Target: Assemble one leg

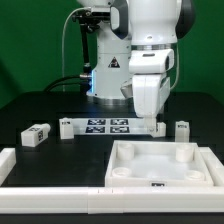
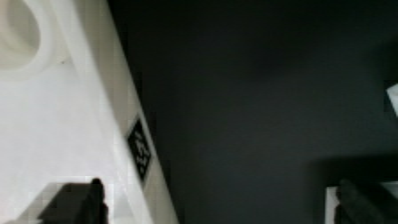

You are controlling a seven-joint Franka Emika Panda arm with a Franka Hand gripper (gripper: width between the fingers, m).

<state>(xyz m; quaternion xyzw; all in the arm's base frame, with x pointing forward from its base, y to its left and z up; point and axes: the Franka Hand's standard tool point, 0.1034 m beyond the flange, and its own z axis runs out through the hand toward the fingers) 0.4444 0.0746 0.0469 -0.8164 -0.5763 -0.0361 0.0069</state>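
Observation:
Short white legs with black-and-white tags sit on the dark table: one lying at the exterior view's left [image 1: 37, 135], one beside the marker board [image 1: 66, 127], one upright at the right [image 1: 182, 128]. The large white tabletop [image 1: 165, 165] with corner sockets lies in front. My gripper [image 1: 152, 122] hangs low just behind the tabletop's far edge, between the marker board and the right leg. In the wrist view the gripper [image 2: 217, 205] is open and empty, one dark finger [image 2: 71, 205] over the tabletop's edge [image 2: 80, 120], the other [image 2: 365, 200] over a white piece. No leg lies between the fingers.
The marker board [image 1: 108, 126] lies behind the tabletop. A white raised rail [image 1: 55, 198] runs along the front and left [image 1: 18, 160]. The robot base and cables stand at the back [image 1: 100, 70]. A white sliver shows at the wrist view's edge [image 2: 391, 100].

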